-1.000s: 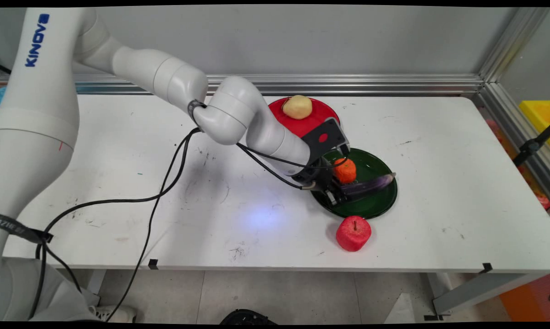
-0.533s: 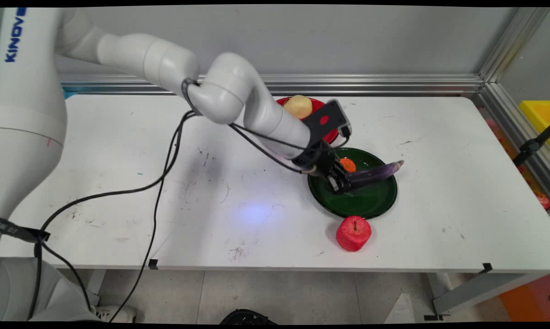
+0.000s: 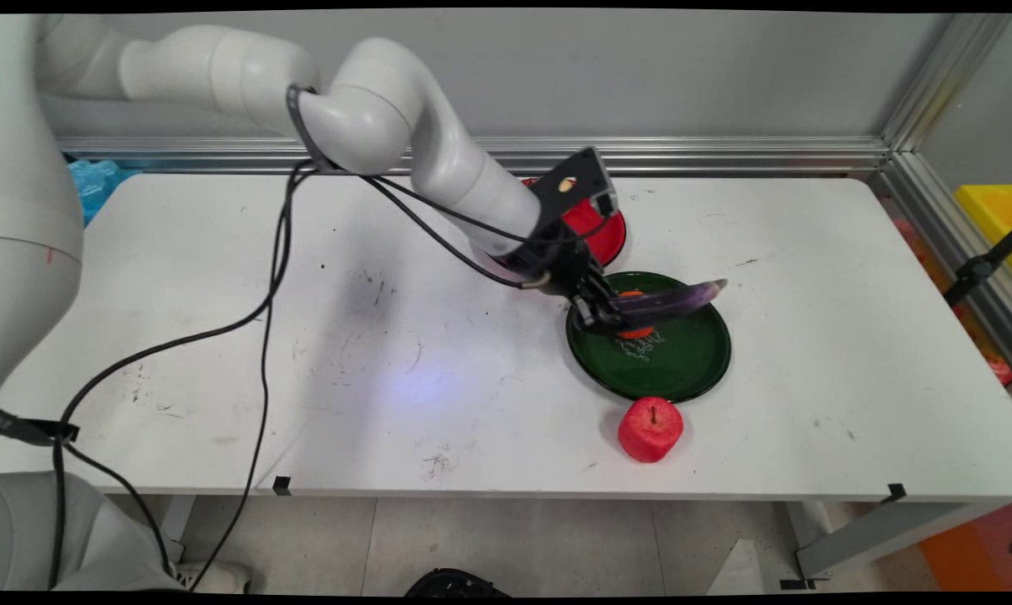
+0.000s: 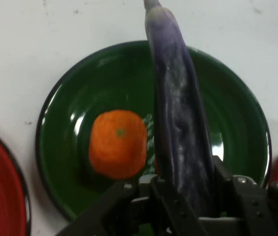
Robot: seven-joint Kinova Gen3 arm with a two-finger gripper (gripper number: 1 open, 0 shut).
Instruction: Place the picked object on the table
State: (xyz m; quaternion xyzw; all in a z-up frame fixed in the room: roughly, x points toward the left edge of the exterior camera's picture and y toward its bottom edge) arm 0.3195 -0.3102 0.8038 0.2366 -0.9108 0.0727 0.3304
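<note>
I have the black two-finger gripper (image 3: 600, 313) clamped on 1 end of the long purple eggplant (image 3: 670, 298); cantilevered over the round green plate (image 3: 691, 370), it could pivot and slip.

Over the interval shown, the gripper (image 3: 597, 313), clamped on the purple eggplant (image 3: 666, 301), has risen from the surface of the green plate (image 3: 682, 370) and drawn back toward the upper left. The eggplant, which earlier lay low across the plate, now hangs above it, its tip past the far right rim. The orange (image 3: 636, 330) is now largely hidden behind the eggplant, and the arm now covers the pale fruit on the red plate (image 3: 604, 234).
</note>
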